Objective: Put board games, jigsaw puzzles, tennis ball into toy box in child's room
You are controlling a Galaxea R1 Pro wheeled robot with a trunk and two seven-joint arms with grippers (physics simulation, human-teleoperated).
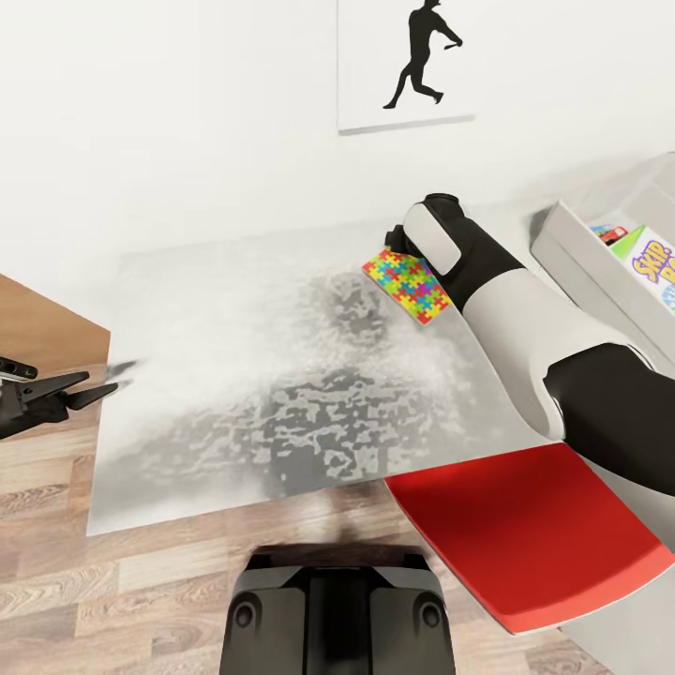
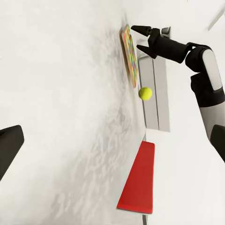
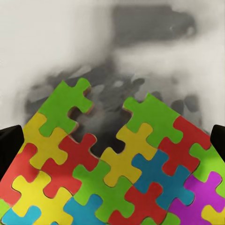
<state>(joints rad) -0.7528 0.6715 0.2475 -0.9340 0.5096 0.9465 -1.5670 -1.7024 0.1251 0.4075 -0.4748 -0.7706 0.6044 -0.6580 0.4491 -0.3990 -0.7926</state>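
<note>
Puzzle work is what I have on my screens: the jigsaw puzzle [image 1: 409, 282] lies flat on the table [image 1: 234, 394], far side, directly under my right gripper [image 2: 146, 38]. In the right wrist view the mosaic sheet [image 3: 112, 178] sits just ahead of the two dark fingertips [image 3: 9, 145], between them, its near part reaching under the camera and a notched edge pointing away. The fingers are spread wide; the left wrist view shows the prongs apart with nothing in them, hanging just beside the sheet's edge. I judge the right arm is the one for this grab, since my left gripper [image 1: 56, 394] hovers off the table's left edge, well apart, fingers parted and empty.

The sheet is thin, stiff-looking card, square, printed in interlocking pieces of green, yellow, red, blue and purple. Being so flat, it gives little edge to bite; I expect I must tip one finger under a side or slide it to the table's rim.

The tennis ball [image 2: 145, 93], small and yellow-green, rests on the table near the puzzle. The toy box [image 1: 586, 258], pale grey with sloping walls, stands to the right and already holds the Skip-Bo board game [image 1: 652, 267]. A red flat panel [image 1: 534, 525] juts out by the table's near corner.
</note>
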